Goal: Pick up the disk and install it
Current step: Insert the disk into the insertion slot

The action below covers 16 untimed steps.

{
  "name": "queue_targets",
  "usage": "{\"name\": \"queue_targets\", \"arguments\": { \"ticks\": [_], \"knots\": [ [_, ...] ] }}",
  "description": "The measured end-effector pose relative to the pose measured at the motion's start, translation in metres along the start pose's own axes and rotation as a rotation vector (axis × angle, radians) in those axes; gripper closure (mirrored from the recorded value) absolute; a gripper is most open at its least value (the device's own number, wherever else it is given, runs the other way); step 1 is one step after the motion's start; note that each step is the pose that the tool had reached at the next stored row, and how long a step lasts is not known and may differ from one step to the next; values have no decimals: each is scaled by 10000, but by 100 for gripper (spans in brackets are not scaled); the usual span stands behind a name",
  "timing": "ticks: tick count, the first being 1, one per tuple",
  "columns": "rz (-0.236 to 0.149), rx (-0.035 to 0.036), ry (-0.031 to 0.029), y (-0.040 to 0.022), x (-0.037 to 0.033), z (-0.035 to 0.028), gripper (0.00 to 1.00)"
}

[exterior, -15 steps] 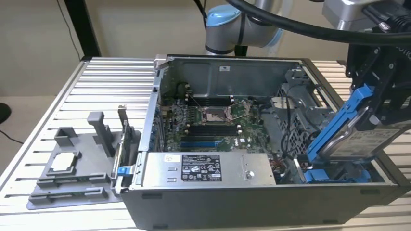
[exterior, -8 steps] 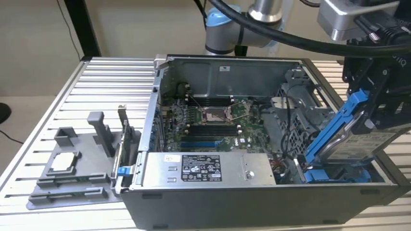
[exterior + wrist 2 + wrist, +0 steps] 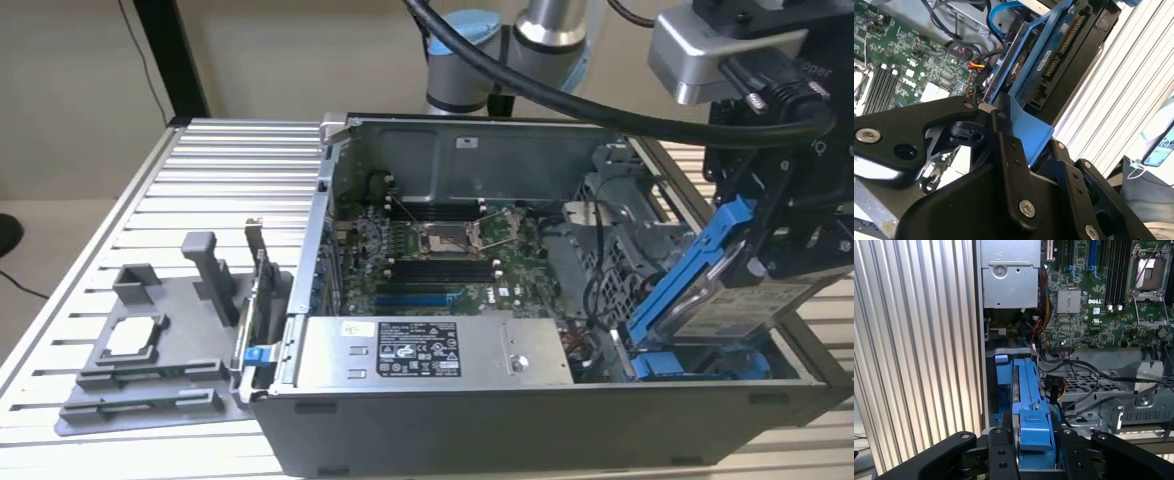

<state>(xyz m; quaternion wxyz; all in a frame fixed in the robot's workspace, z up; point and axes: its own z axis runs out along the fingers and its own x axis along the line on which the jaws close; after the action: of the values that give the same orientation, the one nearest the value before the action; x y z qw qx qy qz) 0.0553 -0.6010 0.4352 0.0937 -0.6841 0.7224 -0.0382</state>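
Observation:
My gripper (image 3: pixel 785 262) is shut on the disk (image 3: pixel 741 308), a silver drive with a white label in a blue carrier frame. The disk hangs steeply tilted over the front corner of the open computer case (image 3: pixel 534 410), on the exterior view's right. Its lower end reaches down toward the blue drive bay (image 3: pixel 694 365). In both wrist views the black fingers (image 3: pixel 999 457) clamp the blue carrier's end tab from both sides. In the first wrist view the disk (image 3: pixel 1026 400) runs edge-on away from the gripper (image 3: pixel 1035 452). The second wrist view shows the disk's connector side (image 3: pixel 1054 55) beyond the gripper (image 3: pixel 1041 160).
The case lies open on a ribbed metal table (image 3: pixel 200 200). Inside are a grey power-supply box (image 3: pixel 427 350), a green motherboard (image 3: pixel 441 250) with an open processor socket (image 3: pixel 443 238), and loose cables (image 3: pixel 1074 375). A grey fixture (image 3: pixel 147 380) holding a small square chip (image 3: pixel 134 335) stands at the exterior view's left.

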Motion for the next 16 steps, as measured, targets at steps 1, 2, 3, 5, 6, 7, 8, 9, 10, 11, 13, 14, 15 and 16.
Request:
{"name": "queue_targets", "arguments": {
  "ticks": [1,2,3,5,6,7,8,9,10,11,13,14,15,16],
  "knots": [
    [3,1,1,3,0,8,100],
    [7,1,2,5,1,17,100],
    [10,1,3,8,1,25,100],
    [16,2,5,13,2,42,100],
    [20,2,4,16,3,51,100],
    [23,2,6,20,4,59,100],
    [26,2,6,23,4,66,100],
    [29,2,6,26,5,74,100],
    [32,3,7,29,6,82,100],
    [35,3,8,33,6,89,100],
    [41,4,8,40,8,107,100],
    [44,4,8,43,9,117,100],
    [47,4,10,47,9,128,100],
    [49,5,10,51,10,138,100]
  ]
}}
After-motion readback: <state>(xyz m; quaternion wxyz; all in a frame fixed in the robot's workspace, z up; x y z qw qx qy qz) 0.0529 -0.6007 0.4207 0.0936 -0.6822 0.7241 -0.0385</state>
